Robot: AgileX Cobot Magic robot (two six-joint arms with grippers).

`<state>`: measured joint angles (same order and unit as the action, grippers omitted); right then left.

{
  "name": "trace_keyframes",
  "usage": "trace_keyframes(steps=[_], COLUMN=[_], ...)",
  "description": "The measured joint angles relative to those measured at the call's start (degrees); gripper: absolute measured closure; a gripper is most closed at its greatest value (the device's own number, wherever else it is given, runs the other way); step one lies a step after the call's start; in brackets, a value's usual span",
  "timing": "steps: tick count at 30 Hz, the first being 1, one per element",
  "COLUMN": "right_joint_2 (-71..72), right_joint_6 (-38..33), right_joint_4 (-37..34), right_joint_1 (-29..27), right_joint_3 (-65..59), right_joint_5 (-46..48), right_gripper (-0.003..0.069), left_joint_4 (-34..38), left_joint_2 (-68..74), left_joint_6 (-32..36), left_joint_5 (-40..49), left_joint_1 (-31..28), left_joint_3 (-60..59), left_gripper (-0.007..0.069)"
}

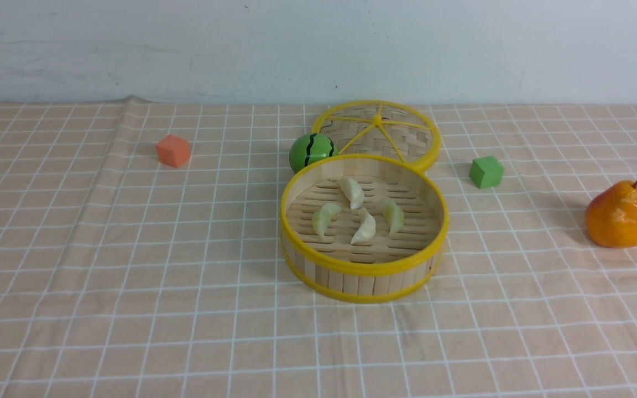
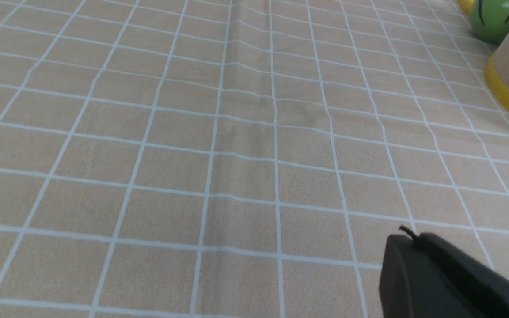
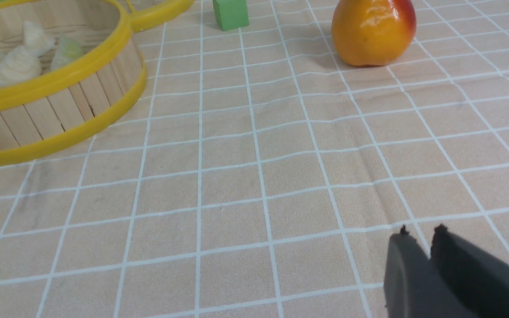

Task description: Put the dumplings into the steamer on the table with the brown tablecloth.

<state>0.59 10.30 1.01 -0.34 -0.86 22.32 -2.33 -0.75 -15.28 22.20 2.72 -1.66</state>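
Four pleated dumplings [image 1: 354, 209], slatted bamboo steamer [image 1: 364, 272]

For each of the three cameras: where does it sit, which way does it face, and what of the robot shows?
Front: between the arms, facing the wall across the cloth; steamer with four dumplings centre; no robot part shows.
Left wrist: low over bare cloth; left gripper, shut, empty; steamer at the edge.
Right wrist: low, facing pear and green cube; right gripper, fingers slightly apart, empty.
Shared: all three show the steamer.
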Motion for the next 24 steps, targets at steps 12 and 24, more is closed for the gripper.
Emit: trace_keyframes(steps=[12, 24], right_joint_2=[0.0, 0.0], right_joint_6=[0.0, 0.0], right_joint_4=[0.0, 0.0], right_joint_1=[0.0, 0.0], right_joint_3=[0.0, 0.0], right_joint_5=[0.0, 0.0], right_gripper=[0.0564, 0.0545], left_joint_4=[0.05, 0.05], left_joint_2=[0.0, 0.0], left_joint_6=[0.38, 0.42], left_joint_5=[-0.42, -0.48], left_joint_1=[-6.64, -6.98], left_joint_3=[0.0, 0.0], left_gripper=[0.0638, 0.0638])
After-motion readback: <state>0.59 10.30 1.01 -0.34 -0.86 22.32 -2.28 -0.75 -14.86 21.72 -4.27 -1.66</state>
